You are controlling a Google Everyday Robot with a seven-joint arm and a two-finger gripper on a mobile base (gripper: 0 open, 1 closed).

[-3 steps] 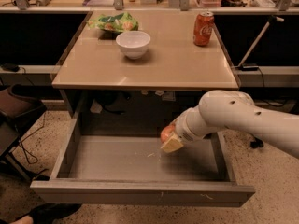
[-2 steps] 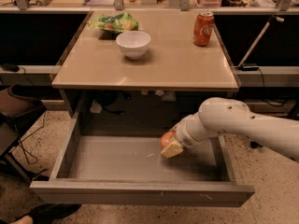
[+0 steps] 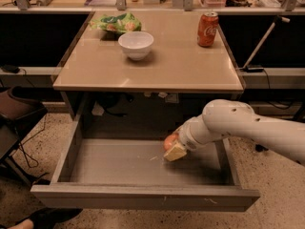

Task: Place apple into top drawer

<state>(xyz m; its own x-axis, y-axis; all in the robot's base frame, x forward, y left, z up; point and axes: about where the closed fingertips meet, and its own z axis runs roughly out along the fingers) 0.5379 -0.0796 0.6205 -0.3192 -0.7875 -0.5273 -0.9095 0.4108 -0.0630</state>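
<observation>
desk [image 3: 167, 66]: glossy smooth tan top | top drawer [image 3: 119, 163]: matt scuffed grey metal | gripper [image 3: 172, 147], below desk's front edge near right corner, releasing smooth-skinned apple [image 3: 169, 140]: matt cream plastic

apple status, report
Gripper low inside top drawer, right side. Opening around apple, releasing it. Nothing in the way of the drop.

White Coca-Cola script on red can [image 3: 208, 29], back-R of desk [image 3: 167, 66]. Nearer cam, end effector [image 3: 172, 149] releases apple [image 3: 170, 140] in top drawer [image 3: 119, 163].
</observation>
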